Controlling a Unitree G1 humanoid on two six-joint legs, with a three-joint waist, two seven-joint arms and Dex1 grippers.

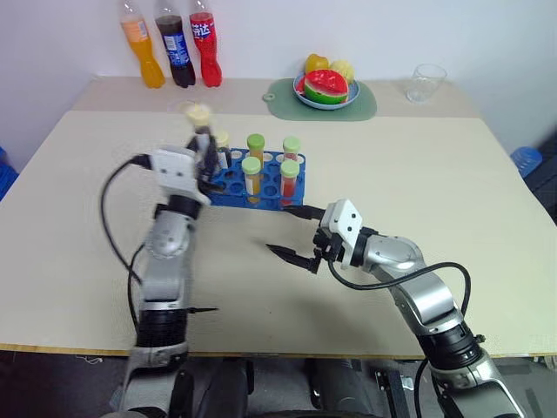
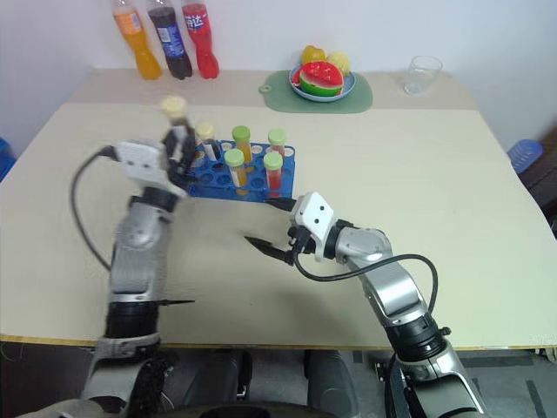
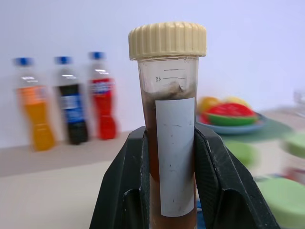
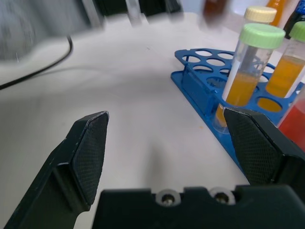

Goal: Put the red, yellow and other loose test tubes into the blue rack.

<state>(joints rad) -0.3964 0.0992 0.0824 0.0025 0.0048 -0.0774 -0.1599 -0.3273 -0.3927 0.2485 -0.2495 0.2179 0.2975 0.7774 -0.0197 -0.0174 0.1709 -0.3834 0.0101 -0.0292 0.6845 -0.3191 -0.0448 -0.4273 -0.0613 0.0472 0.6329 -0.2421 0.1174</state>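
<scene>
Cream-capped brown test tube (image 3: 170, 138) stands upright, clamped in the raised left gripper (image 1: 205, 150) just above the blue rack's (image 1: 231, 185) left end. Right gripper (image 1: 292, 233), level and spread wide, hovers empty just near of the rack.

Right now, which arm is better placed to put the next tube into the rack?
Left. Its gripper is shut on the cream-capped brown tube, held upright beside the blue rack. The right gripper is open and empty, over the table in front of the rack.
</scene>
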